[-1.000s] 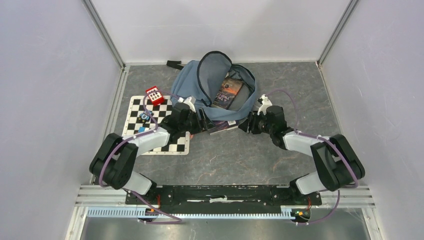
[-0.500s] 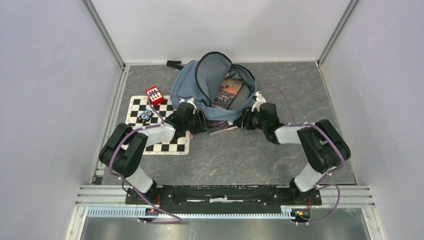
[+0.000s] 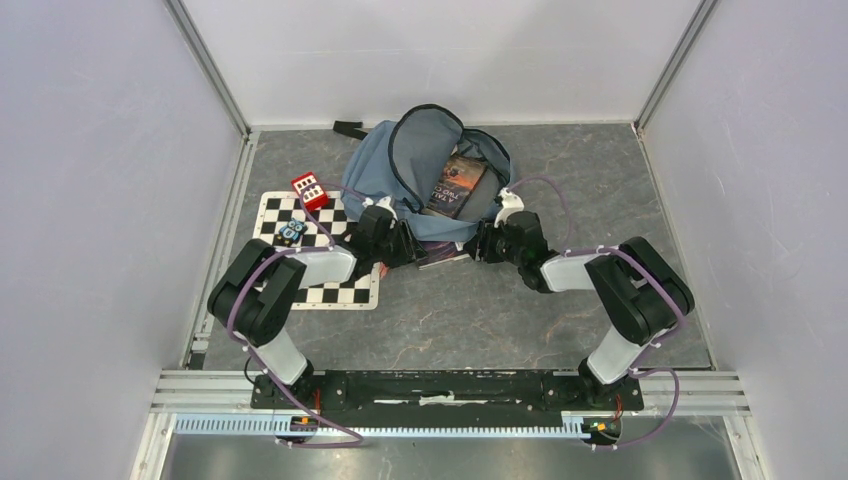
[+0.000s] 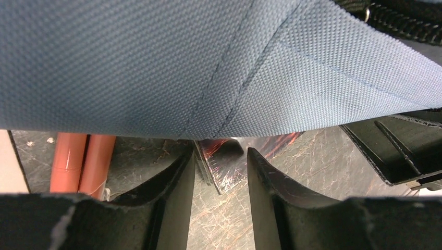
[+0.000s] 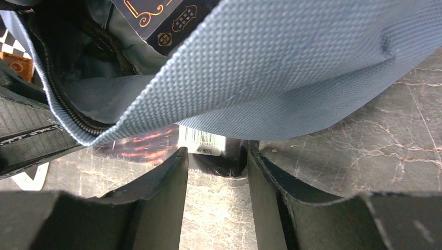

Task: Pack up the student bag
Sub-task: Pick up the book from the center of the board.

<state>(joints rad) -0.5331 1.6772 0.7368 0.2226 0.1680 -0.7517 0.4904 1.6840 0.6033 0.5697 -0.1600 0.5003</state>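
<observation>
The student bag (image 3: 380, 175) lies open at the back, with a dark book (image 3: 457, 186) inside it. Its blue-grey fabric (image 4: 156, 62) hangs over both grippers' fingers and fills the top of the right wrist view (image 5: 292, 67). A second, glossy book (image 3: 447, 256) lies flat on the table, half under the bag's near edge. My left gripper (image 3: 408, 245) is open at its left corner (image 4: 223, 167), jaws either side of it. My right gripper (image 3: 478, 243) is open around the barcode corner (image 5: 203, 139).
A checkerboard mat (image 3: 345, 290) lies left of the bag, under my left arm. On it are a red keypad-like block (image 3: 309, 190) and a small blue thing (image 3: 292, 232). Two orange pens (image 4: 78, 161) lie just left of my left fingers. Grey walls close in on both sides.
Both grippers have slid inward to the book under the bag's near edge, the right one farther. The left jaws have narrowed.
</observation>
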